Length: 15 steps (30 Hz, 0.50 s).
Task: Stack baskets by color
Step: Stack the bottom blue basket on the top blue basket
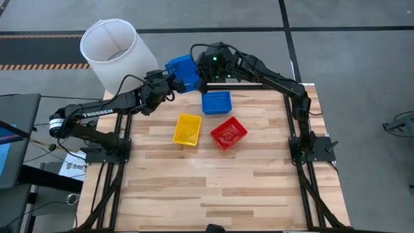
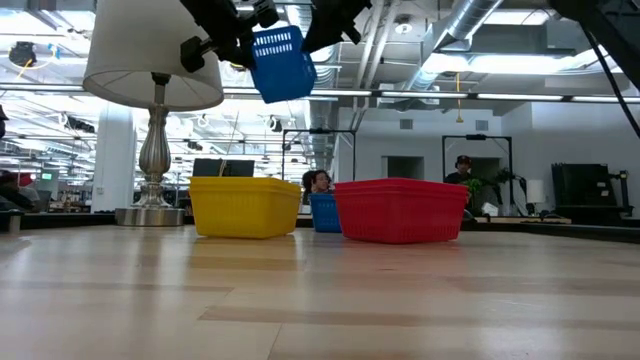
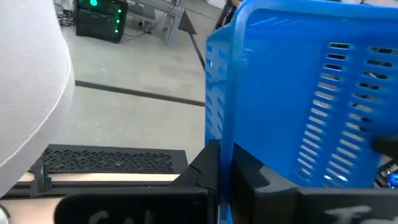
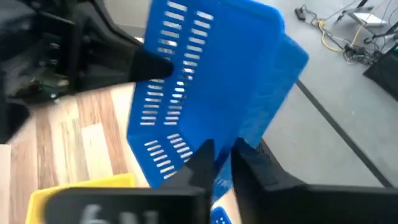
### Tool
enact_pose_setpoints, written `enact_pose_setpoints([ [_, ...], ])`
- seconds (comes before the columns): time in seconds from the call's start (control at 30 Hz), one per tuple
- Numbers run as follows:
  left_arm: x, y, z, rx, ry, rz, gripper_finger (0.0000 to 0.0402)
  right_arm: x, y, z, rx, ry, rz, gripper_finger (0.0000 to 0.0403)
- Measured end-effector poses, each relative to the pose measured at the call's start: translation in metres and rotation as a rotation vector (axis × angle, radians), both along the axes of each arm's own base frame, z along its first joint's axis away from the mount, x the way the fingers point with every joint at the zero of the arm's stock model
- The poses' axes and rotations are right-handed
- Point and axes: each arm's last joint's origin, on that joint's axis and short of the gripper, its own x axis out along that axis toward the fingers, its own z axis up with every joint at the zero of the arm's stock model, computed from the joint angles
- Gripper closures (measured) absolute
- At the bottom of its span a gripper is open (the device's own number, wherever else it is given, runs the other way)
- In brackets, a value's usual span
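- High view: sorting looks well along. Only four basket spots show: a yellow basket (image 1: 187, 129), a red basket (image 1: 228, 134) and a blue basket (image 1: 216, 102) on the table (image 1: 213, 188), plus one raised blue basket (image 1: 183, 71) in the air.
- Landmark is the blue basket on the table: yellow sits just in front and toward the left arm's side, red just in front and toward the right arm's side, the raised basket hangs above and just behind, near the lampshade (image 1: 111, 48).
- Each table basket may already be a nested stack; I can't count layers from here.
- Left gripper (image 1: 169, 82) is clamped shut on one rim of the raised basket.
- Right gripper (image 1: 200, 83) has its jaws pinching the opposite rim; right wrist view shows the fingers (image 4: 205, 163) straddling the wall. Both arms hold it, tilted on edge.
- Raised basket looks doubled in the right wrist view, possibly two nested; not sure.
- Left to do, my guess: set the raised blue onto the blue on the table.
- Contents: yellow, red and table blue show nothing loose inside.
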Motion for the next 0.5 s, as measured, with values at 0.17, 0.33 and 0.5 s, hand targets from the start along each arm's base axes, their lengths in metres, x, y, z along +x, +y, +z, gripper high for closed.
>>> enact_pose_setpoints([
  [0.17, 0.0006, -0.0003, -0.0003, -0.002, 0.016, -0.03, 0.0401, -0.0013, -0.0016, -0.0012, 0.002, 0.016, 0.006, 0.039],
  [0.33, 0.001, -0.0006, -0.0008, -0.003, 0.032, -0.054, 0.0401, -0.0016, -0.0011, -0.0015, 0.0, 0.023, 0.01, 0.0397],
  [0.5, 0.0014, -0.0007, -0.0004, 0.013, 0.064, -0.073, 0.0379, -0.0018, -0.0015, -0.0017, -0.003, 0.027, 0.016, 0.0399],
])
